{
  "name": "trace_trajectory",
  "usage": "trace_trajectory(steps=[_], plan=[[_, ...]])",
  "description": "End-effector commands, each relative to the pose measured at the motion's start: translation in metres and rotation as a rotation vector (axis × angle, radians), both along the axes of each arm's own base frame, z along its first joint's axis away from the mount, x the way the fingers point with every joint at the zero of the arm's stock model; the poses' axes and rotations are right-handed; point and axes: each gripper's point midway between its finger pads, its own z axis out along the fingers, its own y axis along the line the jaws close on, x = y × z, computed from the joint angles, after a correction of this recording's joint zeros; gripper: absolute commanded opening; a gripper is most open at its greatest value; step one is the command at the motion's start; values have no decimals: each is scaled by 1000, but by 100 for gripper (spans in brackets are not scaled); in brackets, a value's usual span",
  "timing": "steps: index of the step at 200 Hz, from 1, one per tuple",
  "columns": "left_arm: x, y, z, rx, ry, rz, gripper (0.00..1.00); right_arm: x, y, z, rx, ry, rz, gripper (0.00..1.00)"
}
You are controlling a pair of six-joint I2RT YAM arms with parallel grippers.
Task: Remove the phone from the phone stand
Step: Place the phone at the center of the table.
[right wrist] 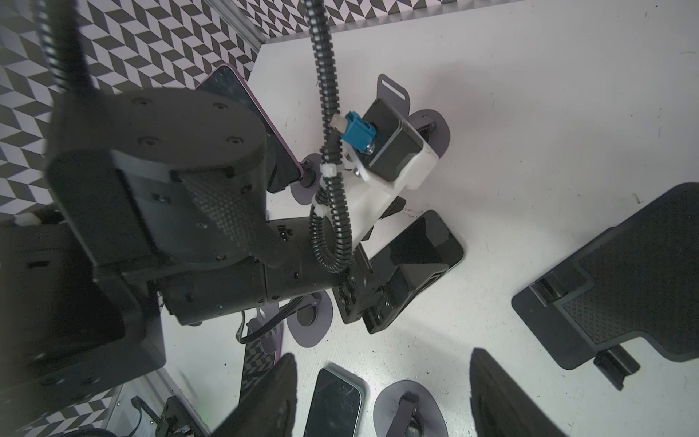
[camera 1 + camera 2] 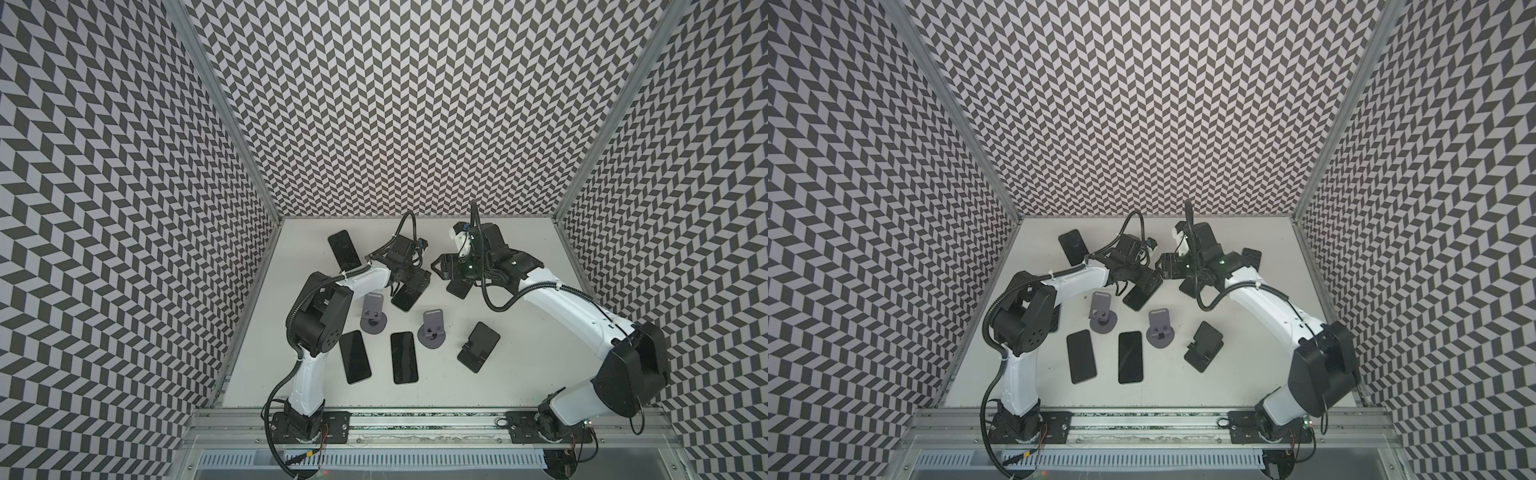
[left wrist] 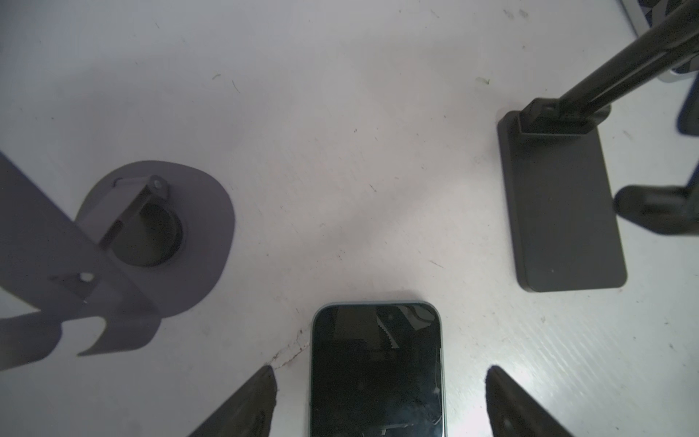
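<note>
A dark-screened phone (image 3: pixel 376 370) lies flat on the white table, in both top views (image 2: pixel 404 302) (image 2: pixel 1136 300). My left gripper (image 3: pixel 380 401) hovers over its far end, open, with its fingertips (image 3: pixel 261 397) clear of the phone's edges and holding nothing. Beside it stands a black phone stand (image 3: pixel 559 204) with a rectangular base (image 2: pixel 459 287); its top is hidden under my right gripper (image 2: pixel 446 270). That gripper (image 1: pixel 386 397) is open and empty. A purple-edged phone (image 1: pixel 234 90) leans on a grey stand at the back left (image 2: pixel 344 249).
Two phones (image 2: pixel 354 356) (image 2: pixel 404 357) lie flat near the front. Two empty grey round-based stands (image 2: pixel 374 316) (image 2: pixel 432 329) and a black folding stand (image 2: pixel 478 347) stand mid-table. Patterned walls close in the table on three sides.
</note>
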Motion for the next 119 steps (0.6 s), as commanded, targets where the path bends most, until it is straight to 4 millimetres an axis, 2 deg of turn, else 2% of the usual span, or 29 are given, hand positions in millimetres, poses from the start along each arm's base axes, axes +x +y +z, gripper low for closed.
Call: trace_trajectory(steps=[1, 36, 75, 119], plan=[[10, -7, 42, -63, -70, -4, 87, 5, 3, 16, 18, -52, 4, 70], [11, -10, 67, -108, -110, -7, 87, 5, 2, 17, 22, -45, -11, 70], [11, -14, 103, -171, -172, -15, 87, 3, -1, 21, 32, -42, -32, 69], [5, -14, 143, -228, -241, -32, 87, 1, -5, 35, 57, -62, -63, 68]])
